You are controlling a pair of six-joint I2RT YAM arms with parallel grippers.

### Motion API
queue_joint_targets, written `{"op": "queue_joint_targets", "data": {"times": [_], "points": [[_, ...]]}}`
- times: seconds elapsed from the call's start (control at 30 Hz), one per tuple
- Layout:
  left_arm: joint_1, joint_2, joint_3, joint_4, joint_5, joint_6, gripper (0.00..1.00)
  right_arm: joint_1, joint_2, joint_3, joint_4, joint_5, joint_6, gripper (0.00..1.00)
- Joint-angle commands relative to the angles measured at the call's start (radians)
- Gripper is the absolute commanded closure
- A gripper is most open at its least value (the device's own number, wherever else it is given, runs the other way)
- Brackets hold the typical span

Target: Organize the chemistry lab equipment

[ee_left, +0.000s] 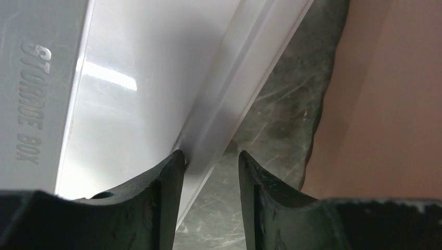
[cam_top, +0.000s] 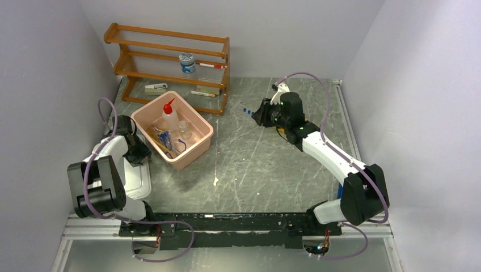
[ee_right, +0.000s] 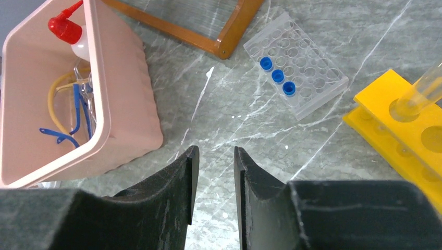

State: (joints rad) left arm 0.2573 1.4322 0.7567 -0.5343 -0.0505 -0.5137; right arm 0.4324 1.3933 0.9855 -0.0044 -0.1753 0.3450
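left pincer [ee_left: 211, 156]: half open, clamping nothing. The rim of the white storage box [ee_left: 130, 78] runs up through the gap, close to one finger and clear of the other.
right pincer [ee_right: 213, 151]: narrow gap, empty, hanging above bare table [ee_right: 234, 104].
blue-capped tubes [ee_right: 274, 76]: three in a row in the clear rack [ee_right: 318, 67], ahead of the right fingertips and offset to the right of the wrist view.
yellow rack [ee_right: 380, 109]: further out on that same side, with one glass tube [ee_right: 417, 91] leaning in a hole.
pink bin [ee_right: 130, 104]: ahead on the opposite side. It holds the squeeze bottle [ee_right: 65, 28], goggles [ee_right: 78, 112] and amber tubing [ee_right: 54, 94].
step, my read: right arm goes for the tube rack; left is set to pinch the box rim.
right approach: open wider before reaching. Swing to centre on one cap or on the rack's short wall, then descend straight.
risk: clear plastic is slick and light, so a skewed close will skate it across the table. Stay well clear of the leaning glass tube.
left approach: centre the rim between the fingers before closing; an off-centre close will twist the box.
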Motion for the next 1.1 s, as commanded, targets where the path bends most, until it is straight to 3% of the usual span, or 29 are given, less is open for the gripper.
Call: {"op": "queue_joint_targets", "data": {"times": [0.0,0.17,0.3,0.43,0.6,0.67,0.77,0.83,1.07], "points": [[0.011,0.063,0.035,0.046,-0.003,-0.003,0.54,0.005,-0.035,-0.023,0.053,-0.01,0.014,0.66],[0.008,0.081,0.042,0.047,-0.011,0.011,0.53,0.006,-0.037,-0.035,0.068,-0.011,0.016,0.66],[0.008,0.111,0.028,0.047,0.029,-0.014,0.67,0.005,-0.026,-0.032,0.074,-0.009,0.009,0.67],[0.008,0.033,-0.038,0.083,0.031,-0.11,0.85,0.009,-0.021,-0.031,0.099,-0.041,-0.015,0.67],[0.008,-0.023,-0.058,0.07,-0.013,-0.161,0.94,0.013,-0.006,-0.029,0.117,-0.062,-0.023,0.67],[0.008,-0.029,-0.046,0.059,-0.017,-0.142,0.9,0.015,-0.002,-0.028,0.122,-0.064,-0.023,0.67],[0.002,-0.005,-0.031,0.038,-0.021,-0.098,0.73,0.019,0.0,-0.028,0.125,-0.067,-0.02,0.67],[-0.007,0.03,-0.027,0.031,-0.012,-0.071,0.66,0.022,-0.004,-0.032,0.126,-0.064,-0.023,0.67],[-0.084,0.085,-0.001,0.022,-0.037,-0.065,0.6,0.029,-0.026,-0.05,0.12,-0.05,-0.029,0.67]]}}
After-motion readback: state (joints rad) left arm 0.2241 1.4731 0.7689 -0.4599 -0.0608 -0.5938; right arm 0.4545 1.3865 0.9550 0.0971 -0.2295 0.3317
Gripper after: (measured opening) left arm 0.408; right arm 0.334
